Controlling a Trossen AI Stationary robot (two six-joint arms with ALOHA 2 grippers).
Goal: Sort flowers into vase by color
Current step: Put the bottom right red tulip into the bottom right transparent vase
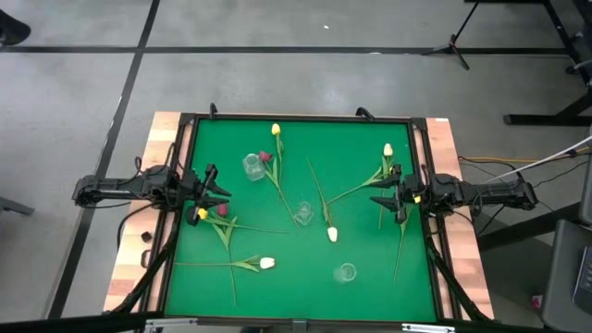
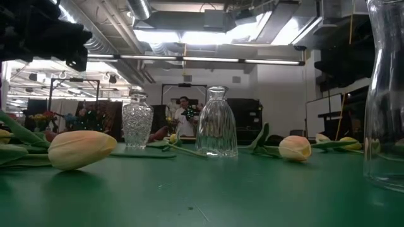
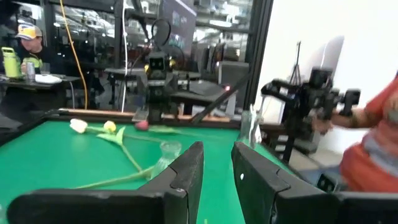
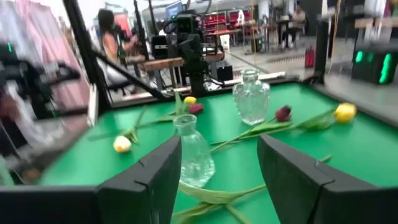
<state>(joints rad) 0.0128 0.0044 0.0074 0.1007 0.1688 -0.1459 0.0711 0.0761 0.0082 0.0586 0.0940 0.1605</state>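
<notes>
- Cream tulip head [image 2: 81,149] lies on the green counter [image 1: 370,296], nearest the low camera.
- Flowers lie scattered flat on the counter: yellow [image 1: 276,129], cream [image 1: 332,234], magenta [image 1: 264,155]; none in a vase.
- Three clear glass vases: [image 1: 251,166], [image 1: 303,214], [image 1: 347,273], all empty.
- Left gripper [image 1: 220,192] at the left edge, fingers parted, holding nothing.
- Right gripper [image 1: 379,196] at the right edge, fingers wide apart, holding nothing.

Three clear glass vases stand on the green bench [image 1: 370,305]: one cut-glass vase [image 1: 251,166], one middle vase [image 1: 303,214], one near vase [image 1: 346,273]. Nine tulips lie around them: three yellow [image 1: 276,129] [image 1: 388,150] [image 1: 203,214], three cream [image 1: 332,234] [image 1: 267,264], three dark red [image 1: 264,155] [image 1: 222,210]. Two arms, each with one tool.
</notes>
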